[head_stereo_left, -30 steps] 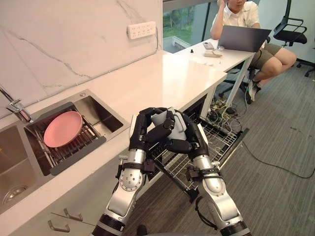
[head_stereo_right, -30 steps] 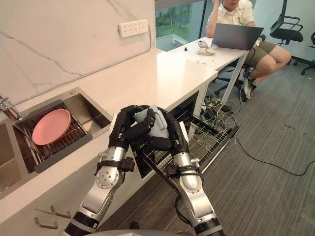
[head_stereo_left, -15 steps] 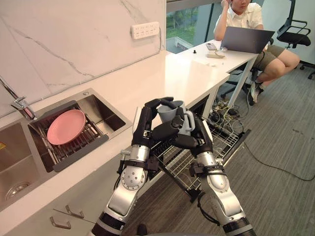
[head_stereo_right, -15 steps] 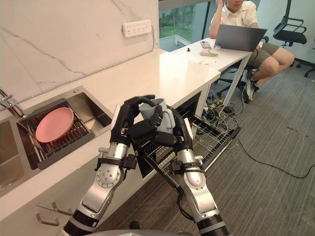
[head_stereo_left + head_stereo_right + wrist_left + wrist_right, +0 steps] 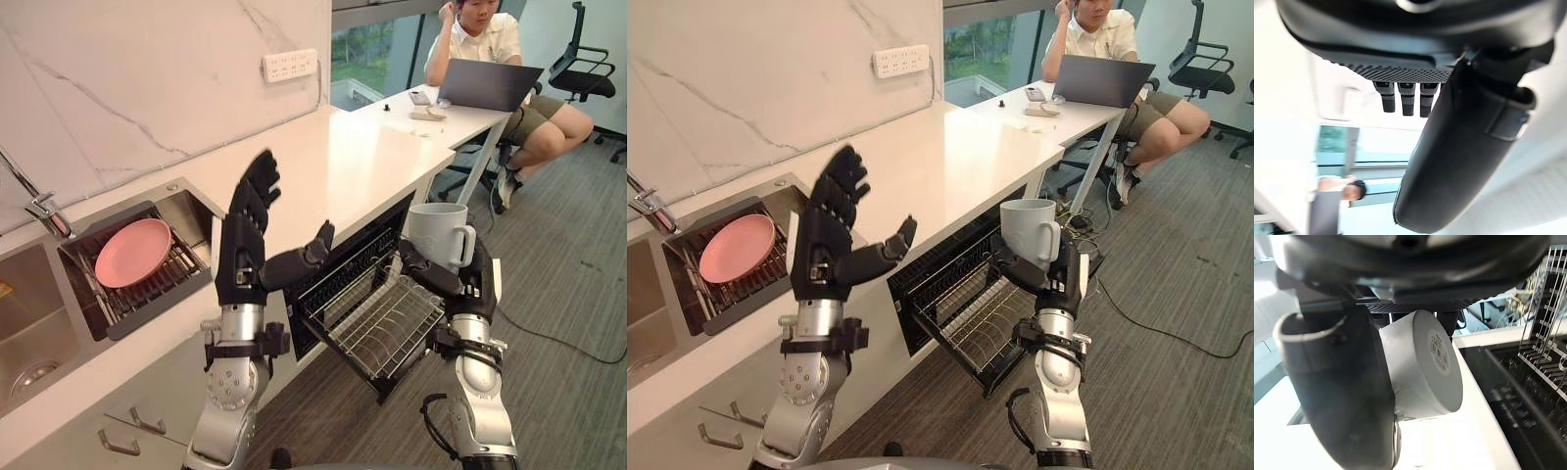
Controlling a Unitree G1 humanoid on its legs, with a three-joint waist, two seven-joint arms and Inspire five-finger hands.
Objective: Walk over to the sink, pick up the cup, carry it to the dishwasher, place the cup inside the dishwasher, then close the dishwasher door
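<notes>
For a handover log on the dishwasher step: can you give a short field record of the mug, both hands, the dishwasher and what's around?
mug: grey, upright, held in the air above the pulled-out wire rack, not yet in it
right hand: curled round the mug
left hand: open, fingers straight, raised by the counter edge, holding nothing
dishwasher: open, rack drawn out
sink area: pink plate on the drain rack
background: person seated at a laptop

One cup (image 5: 436, 231), one plate (image 5: 127, 253), one laptop (image 5: 488, 86), maybe two chairs (image 5: 578, 67).
</notes>
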